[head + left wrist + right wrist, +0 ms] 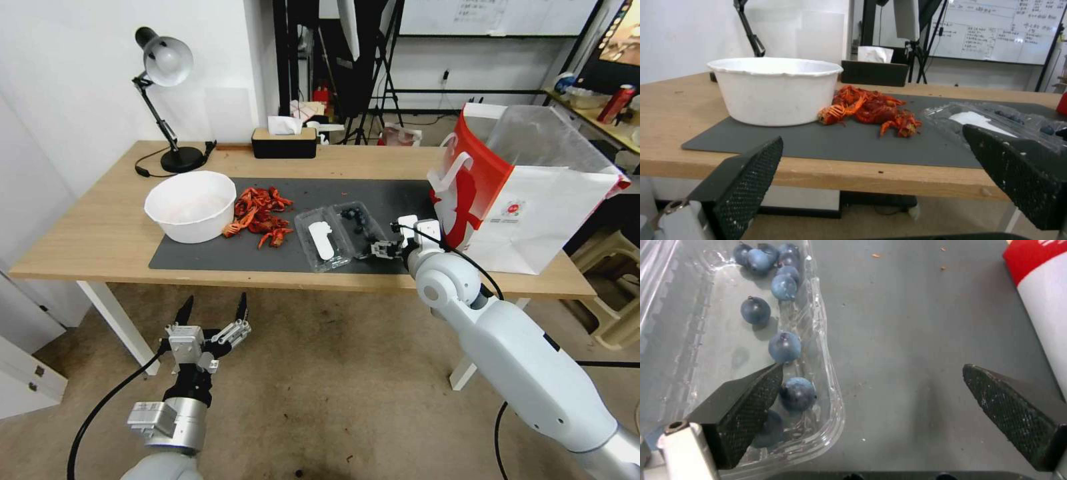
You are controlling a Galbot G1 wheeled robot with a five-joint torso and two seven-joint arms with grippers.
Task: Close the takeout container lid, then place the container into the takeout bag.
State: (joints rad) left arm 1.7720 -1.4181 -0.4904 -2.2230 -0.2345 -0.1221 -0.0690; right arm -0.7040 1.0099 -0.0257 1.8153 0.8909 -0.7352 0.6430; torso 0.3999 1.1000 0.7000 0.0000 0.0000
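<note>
The takeout container (pixel 341 233) lies open on the dark mat. Its lid (pixel 322 240), with a white oblong label, lies flat to the left of the blueberry half (pixel 360 222). My right gripper (pixel 377 251) is open at the container's near right corner. In the right wrist view the right gripper (pixel 872 369) straddles the tray's rim (pixel 826 380), one finger over the blueberries (pixel 784 347) and the other over the bare mat. The takeout bag (pixel 533 207) stands open at the table's right end. My left gripper (pixel 213 313) is held open in front of the table's front edge.
A white bowl (pixel 191 205) and a pile of red crayfish (pixel 263 217) sit on the mat's left part. A desk lamp (pixel 167 107) and a black tissue box (pixel 284 142) stand at the back. The bag's side (pixel 1040 296) rises close by the right gripper.
</note>
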